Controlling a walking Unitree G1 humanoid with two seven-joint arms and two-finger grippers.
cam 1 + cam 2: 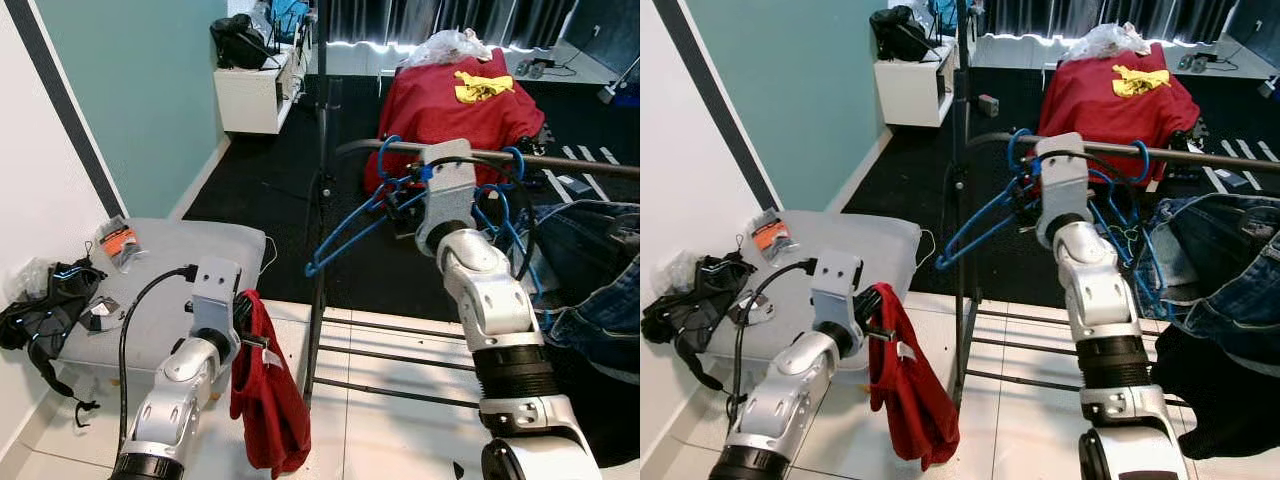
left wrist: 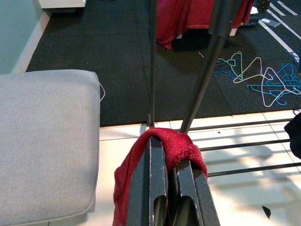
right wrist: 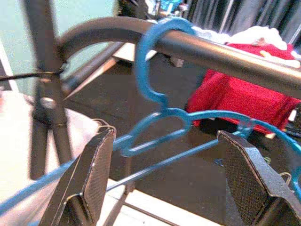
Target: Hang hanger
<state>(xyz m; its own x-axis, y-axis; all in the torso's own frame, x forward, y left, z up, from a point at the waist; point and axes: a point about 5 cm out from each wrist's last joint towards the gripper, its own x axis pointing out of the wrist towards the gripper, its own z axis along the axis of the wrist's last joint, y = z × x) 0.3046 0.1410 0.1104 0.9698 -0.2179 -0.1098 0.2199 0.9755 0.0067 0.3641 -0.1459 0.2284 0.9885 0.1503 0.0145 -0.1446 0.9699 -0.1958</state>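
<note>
A clothes rail (image 1: 560, 160) crosses the right side of the room at the robot's chest height, on a dark stand over white tiles and a black mat. The right gripper (image 3: 169, 169) is raised to the rail, its two fingers spread wide apart. Between them hangs a blue hanger (image 3: 162, 115), its hook already over the rail. The fingers do not touch it, so the hanger seems to rest on the rail by itself; the open fingers suggest a release. Other blue hangers (image 1: 510, 200) sit on the same rail, just beside it, and jeans (image 1: 590, 270) drape further right.

The left gripper (image 2: 167, 188) is held low, near a grey cushion (image 1: 170, 270). Its fingers are pressed together on a red cloth (image 1: 265, 390), which dangles toward the floor, probably kept aside for a later hanger. Spare hangers (image 2: 263, 80) lie on the mat past the stand. A red-covered seat (image 1: 450, 100) stands behind the rail, and black straps (image 1: 45, 310) lie on the cushion's left end.
</note>
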